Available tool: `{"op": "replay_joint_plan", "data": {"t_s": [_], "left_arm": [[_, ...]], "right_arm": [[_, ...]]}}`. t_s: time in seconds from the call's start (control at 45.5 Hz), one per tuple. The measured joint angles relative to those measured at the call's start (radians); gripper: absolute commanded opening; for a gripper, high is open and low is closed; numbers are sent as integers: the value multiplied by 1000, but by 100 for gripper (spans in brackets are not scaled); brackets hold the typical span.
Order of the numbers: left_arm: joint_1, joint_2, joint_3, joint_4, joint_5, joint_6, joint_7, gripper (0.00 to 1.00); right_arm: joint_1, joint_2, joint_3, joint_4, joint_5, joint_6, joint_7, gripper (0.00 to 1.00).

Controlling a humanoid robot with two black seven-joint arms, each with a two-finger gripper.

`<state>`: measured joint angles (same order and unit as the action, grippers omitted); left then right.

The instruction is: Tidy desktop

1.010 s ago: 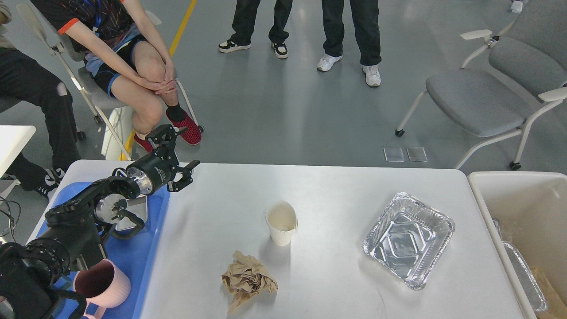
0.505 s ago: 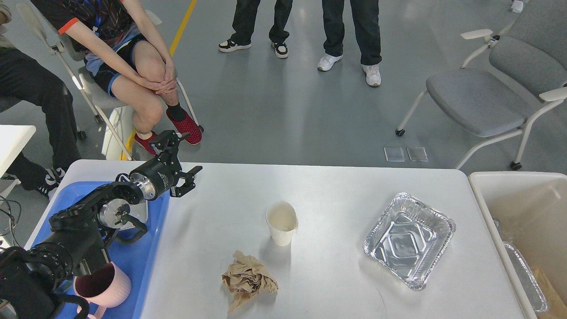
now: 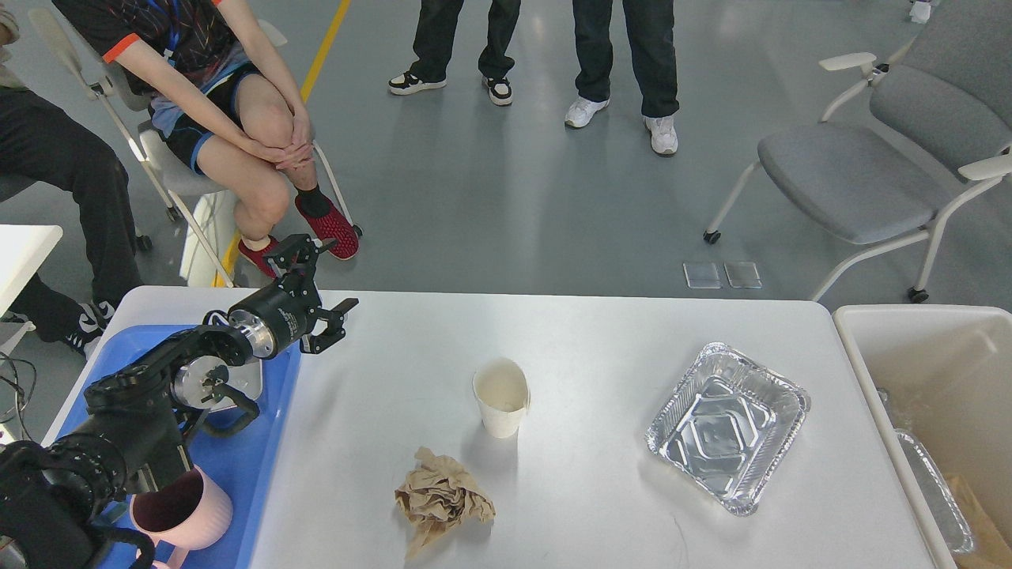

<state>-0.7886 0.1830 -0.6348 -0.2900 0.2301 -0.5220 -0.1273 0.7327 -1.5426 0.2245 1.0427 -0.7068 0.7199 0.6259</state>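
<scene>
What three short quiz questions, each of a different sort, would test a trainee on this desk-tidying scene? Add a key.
1. True or false: the paper cup lies on its side.
2. Which item sits nearest the bin? A) crumpled brown paper B) foil tray C) pink mug
3. Fill in: the left end effector is ____ and holds nothing above the desktop.

Key: 1 false, it stands upright; 2 B; 3 open.
</scene>
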Motion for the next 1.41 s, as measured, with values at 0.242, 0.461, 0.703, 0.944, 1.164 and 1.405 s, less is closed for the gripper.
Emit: {"op": "replay_joint_plan", "data": {"t_s": [0.242, 0.461, 0.703, 0.944, 1.164, 1.405], "left_arm": [[9, -1, 0, 0, 0, 3, 0, 98], [10, 0, 0, 0, 0, 3, 0, 98], [10, -2, 0, 0, 0, 6, 0, 98], [9, -4, 0, 0, 0, 9, 0, 98], [9, -7, 0, 0, 0, 11, 0, 98], [8, -9, 0, 0, 0, 13, 0, 98]], "right_arm": [[-3, 97, 2, -13, -14, -34, -5, 100], [-14, 348, -1, -219, -212, -172, -8, 100], [-11, 507, -3, -319, -356, -257, -7, 100], [15, 577, 3, -315, -361, -266, -17, 100], [23, 622, 5, -313, -333, -238, -29, 100], [22, 655, 0, -367, -331, -218, -37, 100]]}}
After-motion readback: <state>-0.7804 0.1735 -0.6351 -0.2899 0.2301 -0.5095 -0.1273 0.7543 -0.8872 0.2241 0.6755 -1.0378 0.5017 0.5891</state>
